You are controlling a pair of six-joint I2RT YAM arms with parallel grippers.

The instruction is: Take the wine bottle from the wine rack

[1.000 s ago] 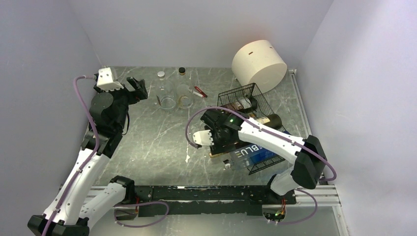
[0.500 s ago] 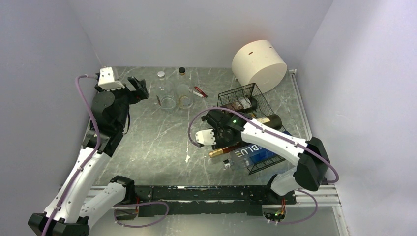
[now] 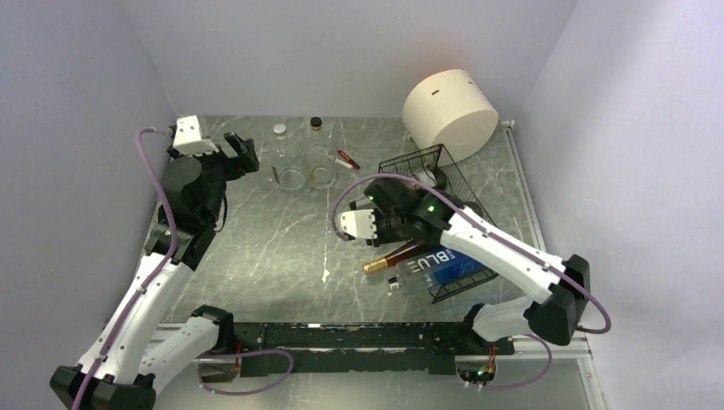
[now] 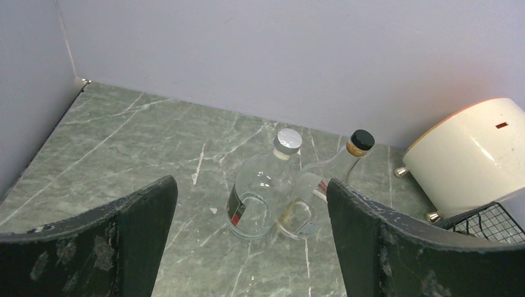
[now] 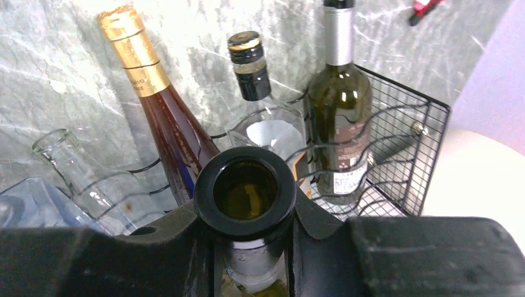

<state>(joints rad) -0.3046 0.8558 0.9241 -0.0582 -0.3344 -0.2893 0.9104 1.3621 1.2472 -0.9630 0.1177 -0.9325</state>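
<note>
My right gripper (image 5: pixel 247 238) is shut on the neck of a dark green wine bottle (image 5: pixel 245 192), whose open black-rimmed mouth faces the wrist camera. The bottle lies over the black wire wine rack (image 5: pixel 405 139). In the top view the right gripper (image 3: pixel 388 226) hangs over the rack's (image 3: pixel 427 162) near left end, and the arm hides the held bottle. My left gripper (image 4: pixel 251 247) is open and empty at the far left (image 3: pixel 242 154), well away from the rack.
The rack also holds a gold-foil red bottle (image 5: pixel 164 117), a clear black-capped bottle (image 5: pixel 257 93), a green silver-capped bottle (image 5: pixel 340 105) and a blue-labelled bottle (image 3: pixel 435 265). Two clear glass bottles (image 4: pixel 266 185) stand ahead of the left gripper. A cream cylinder (image 3: pixel 450 114) sits behind the rack.
The right gripper has shut on the wine bottle's neck and shifted toward the back of the table, uncovering the gold-foil bottle. The left arm has barely moved.
</note>
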